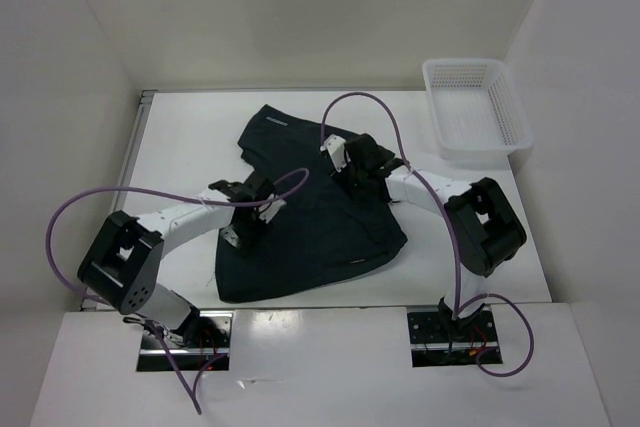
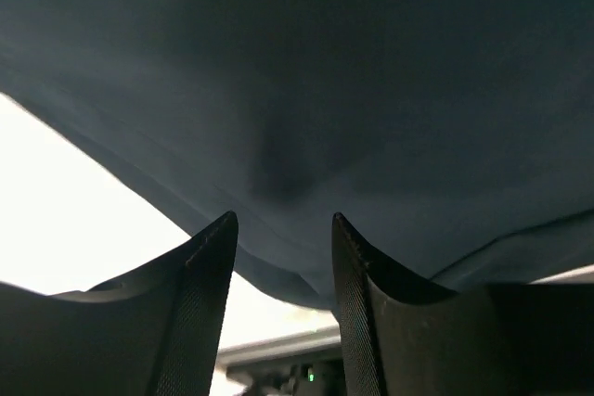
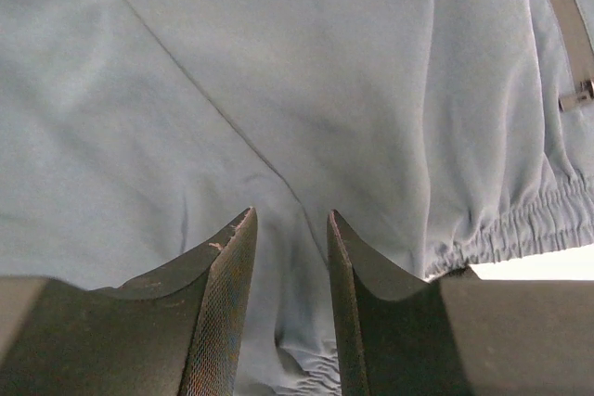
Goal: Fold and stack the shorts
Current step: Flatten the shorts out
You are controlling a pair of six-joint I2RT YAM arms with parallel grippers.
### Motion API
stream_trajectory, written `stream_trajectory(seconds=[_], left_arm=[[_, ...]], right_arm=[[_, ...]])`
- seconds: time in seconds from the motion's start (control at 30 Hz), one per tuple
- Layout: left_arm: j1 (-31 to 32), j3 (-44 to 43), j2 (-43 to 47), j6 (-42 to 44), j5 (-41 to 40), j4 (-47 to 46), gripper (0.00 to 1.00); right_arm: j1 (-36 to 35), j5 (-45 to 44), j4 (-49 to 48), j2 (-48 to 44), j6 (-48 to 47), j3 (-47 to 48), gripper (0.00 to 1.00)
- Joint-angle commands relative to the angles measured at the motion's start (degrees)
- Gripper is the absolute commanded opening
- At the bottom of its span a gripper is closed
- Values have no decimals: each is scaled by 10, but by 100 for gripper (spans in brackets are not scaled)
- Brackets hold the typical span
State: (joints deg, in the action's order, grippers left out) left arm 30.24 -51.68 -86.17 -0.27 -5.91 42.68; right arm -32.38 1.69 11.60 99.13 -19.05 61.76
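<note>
The dark shorts [image 1: 310, 237] lie spread out, mostly flat, in the middle of the white desk [image 1: 180, 147], between the two arms. One narrow end reaches toward the far side, where a small pale mark shows. The broad end spreads toward the near edge.

The left gripper [image 1: 250, 222] is down over the left part of the cloth. From its own camera, its fingers [image 2: 209, 303] stand apart with a clear gap between them. Nothing is pinched there. The dark fabric hangs just ahead of the tips, with bright desk showing to the left beneath its edge.

The right gripper [image 1: 348, 172] sits over the far right part of the shorts. Its fingers [image 3: 227, 294] are partly spread too. Cloth shows in the gap and all around them, lying fairly smooth with a diagonal seam running up to the left, and I see no fold caught between the jaws. A gathered elastic band [image 3: 520, 238] runs along the right, with a zip [image 3: 577, 97] above it.

A white mesh basket [image 1: 475, 107] stands at the far right corner of the desk, apart from the shorts.
</note>
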Motion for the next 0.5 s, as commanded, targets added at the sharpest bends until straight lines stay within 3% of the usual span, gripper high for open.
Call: stream_trajectory(seconds=[0.0, 0.13, 0.27, 0.4, 0.47], left_arm=[[38, 49, 20, 3, -26, 27, 52], [71, 73, 40, 3, 6, 67, 52], [64, 45, 28, 3, -60, -15, 52], [-40, -108, -33, 3, -75, -95, 52], [-126, -227, -93, 3, -48, -103, 56]], right_arm=[[-4, -29, -13, -28, -4, -9, 42], [25, -35, -18, -28, 17, 17, 43], [72, -42, -7, -1, 56, 80, 43], [124, -42, -7, 54, 104, 176, 44], [139, -49, -7, 85, 117, 207, 47]])
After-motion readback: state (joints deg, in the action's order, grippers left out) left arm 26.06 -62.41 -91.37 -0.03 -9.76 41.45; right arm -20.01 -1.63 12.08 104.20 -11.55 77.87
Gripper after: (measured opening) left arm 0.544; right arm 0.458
